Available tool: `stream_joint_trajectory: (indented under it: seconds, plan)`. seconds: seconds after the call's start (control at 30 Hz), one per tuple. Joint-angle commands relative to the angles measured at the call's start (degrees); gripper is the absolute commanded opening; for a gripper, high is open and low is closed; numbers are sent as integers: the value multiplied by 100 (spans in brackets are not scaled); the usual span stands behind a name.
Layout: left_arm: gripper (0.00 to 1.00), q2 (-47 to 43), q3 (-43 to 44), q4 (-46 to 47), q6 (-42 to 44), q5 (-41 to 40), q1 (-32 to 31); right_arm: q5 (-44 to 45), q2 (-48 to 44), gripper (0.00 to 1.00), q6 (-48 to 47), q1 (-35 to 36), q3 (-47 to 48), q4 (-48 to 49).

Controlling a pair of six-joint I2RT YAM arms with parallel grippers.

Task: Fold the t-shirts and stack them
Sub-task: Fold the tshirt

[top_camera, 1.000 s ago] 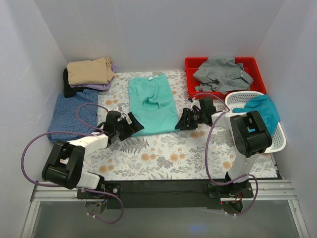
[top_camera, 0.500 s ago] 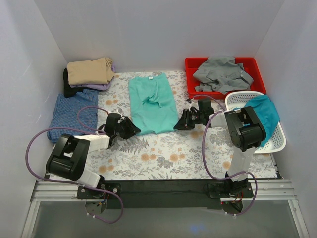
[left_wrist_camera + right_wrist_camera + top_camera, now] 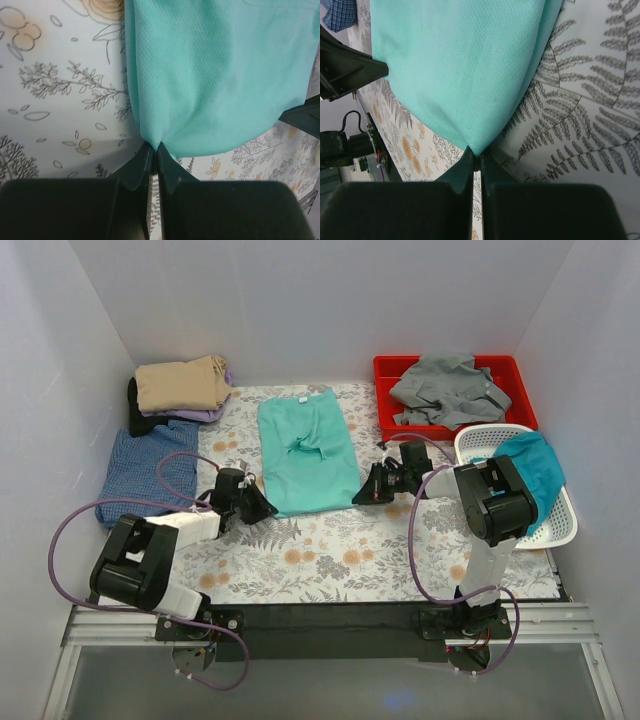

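The mint green t-shirt (image 3: 303, 450) lies flat, folded lengthwise, at the middle of the flowered surface (image 3: 340, 550). The left tool (image 3: 262, 508) is closed tight, pinching the shirt's near left corner, and the right tool (image 3: 362, 495) is likewise closed on the near right corner. A tan t-shirt (image 3: 180, 383) tops a pile at far left, with a blue t-shirt (image 3: 145, 468) beside it. A grey t-shirt (image 3: 447, 385) fills the red bin (image 3: 385, 400), and a teal t-shirt (image 3: 530, 465) drapes over the white basket (image 3: 560, 525).

Red bin (image 3: 381, 390) beside white basket (image 3: 562, 528); floral tablecloth (image 3: 320, 552) underneath.
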Motion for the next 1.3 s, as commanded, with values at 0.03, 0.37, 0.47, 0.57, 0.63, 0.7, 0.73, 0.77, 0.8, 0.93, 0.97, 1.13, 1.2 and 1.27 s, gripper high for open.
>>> stream_joint_trajectory:
  seconds: [0.03,0.37,0.47,0.57,0.63,0.7,0.73,0.77,0.8,0.93,0.97,1.13,1.2,1.27]
  plan:
    - [0,-650,106,-1325,207,-52,5,-43,-533,1,-162,18,-378,-136]
    - [0,-1872,-7,-2690,-267,800,-320,263,-2396,1,-101,455,-1459,-1006]
    - [0,-2389,-95,-3120,-434,669,-689,606,-3108,1,-31,815,-1845,-1314]
    - [0,-2916,-122,-3490,-785,397,-1224,887,-3864,1,268,1132,-2136,-1385]
    - [0,-3164,-148,-3674,-1179,326,-1601,1028,-4417,1,539,1282,-2382,-1586]
    - [0,-3507,-105,-3850,-1383,203,-1744,1292,-4987,1,681,1458,-2549,-1814]
    - [0,-3621,-70,-4051,-1532,124,-1875,1371,-5191,1,847,1494,-2602,-1876]
    - [0,-3744,-43,-4175,-1577,-7,-1902,1485,-5376,1,918,1555,-2655,-2007]
    - [0,-3919,27,-4263,-1604,-26,-1920,1512,-5682,1,997,1564,-2708,-2070]
    - [0,-4018,290,-4703,-1604,-184,-1964,1662,-6106,1,1165,1608,-2682,-2360]
    - [0,-3991,361,-4747,-1595,-219,-1955,1714,-6133,1,1156,1608,-2647,-2447]
    - [0,-3641,939,-4879,-1490,-526,-1955,1908,-5888,1,867,1617,-2129,-2589]
    - [0,-3500,1186,-4967,-1385,-763,-1964,2040,-5634,2,648,1608,-1752,-2676]
    - [0,-3236,1512,-5028,-1332,-869,-1955,2137,-5431,2,542,1608,-1349,-2738]
